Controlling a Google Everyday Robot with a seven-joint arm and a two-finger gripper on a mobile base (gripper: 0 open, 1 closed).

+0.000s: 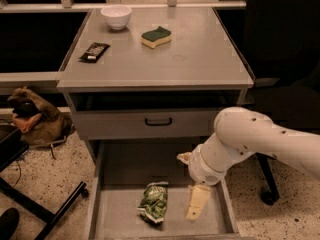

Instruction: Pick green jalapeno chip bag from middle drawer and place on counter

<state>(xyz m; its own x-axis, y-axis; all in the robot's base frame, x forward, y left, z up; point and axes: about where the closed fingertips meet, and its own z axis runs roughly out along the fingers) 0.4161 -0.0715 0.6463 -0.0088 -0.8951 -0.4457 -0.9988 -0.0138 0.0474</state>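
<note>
The counter [200, 59], a broad matte grey top, fills the upper half of the view. Below its front edge sits a closed grey drawer front [115, 124] with a black handle. Beneath that, the middle drawer [120, 209] is pulled out towards the camera, its flat floor and low side walls showing.

A thick white arm [260, 139] comes in from the right and bends down over the right half of the open drawer. At its end the gripper [188, 186] hangs inside the drawer, close to the right wall. Its cream jaws stand spread wide, one pointing down at the drawer floor and the other out to the left, and they hold nothing.

The green jalapeno chip bag [154, 202] lies crumpled on the drawer floor near the middle, just left of the lower jaw and apart from it.

On the counter, a white bowl [116, 16] stands at the back left. A green-topped yellow sponge [156, 36] lies to its right, near the back centre, and a black snack bar wrapper [94, 51] lies near the left edge.
</note>
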